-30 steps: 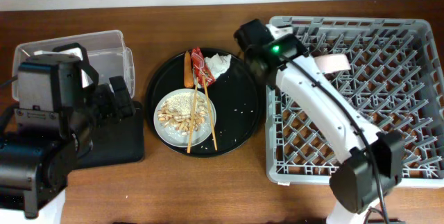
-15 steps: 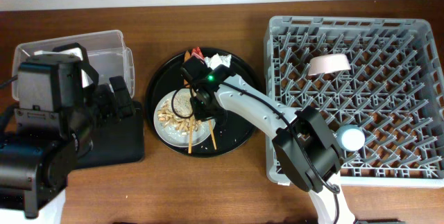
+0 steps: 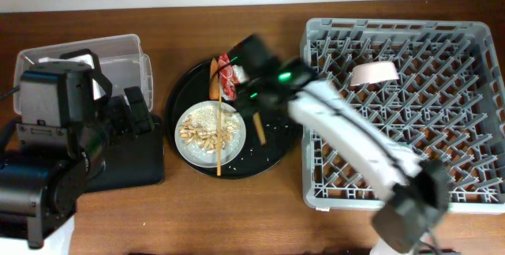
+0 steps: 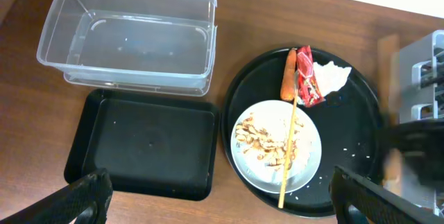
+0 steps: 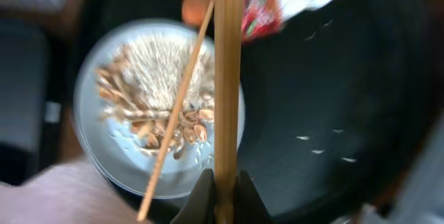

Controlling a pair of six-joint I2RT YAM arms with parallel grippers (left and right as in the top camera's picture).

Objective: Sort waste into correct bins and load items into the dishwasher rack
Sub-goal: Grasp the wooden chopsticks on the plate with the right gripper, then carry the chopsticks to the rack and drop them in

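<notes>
pinching one chopstick (image 5: 227,78) tight, the right gripper (image 5: 222,193) is holding it over the round black tray (image 5: 312,99). the other chopstick (image 5: 177,113) is lying across the plate (image 5: 104,154), on peanuts (image 5: 191,130) and rice (image 5: 156,64), at the tray's 8 o'clock side. the left gripper (image 4: 222,182) is hanging spread wide, off at the tray's 9 o'clock.

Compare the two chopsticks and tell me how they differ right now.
The held chopstick is clamped in the right gripper; the loose chopstick touches no gripper. The loose one lies across the pale plate, resting on the peanuts, with one end past the rim. From overhead, the held one is over the round black tray, beside the plate. Both are thin, straight, pale wood.
</notes>
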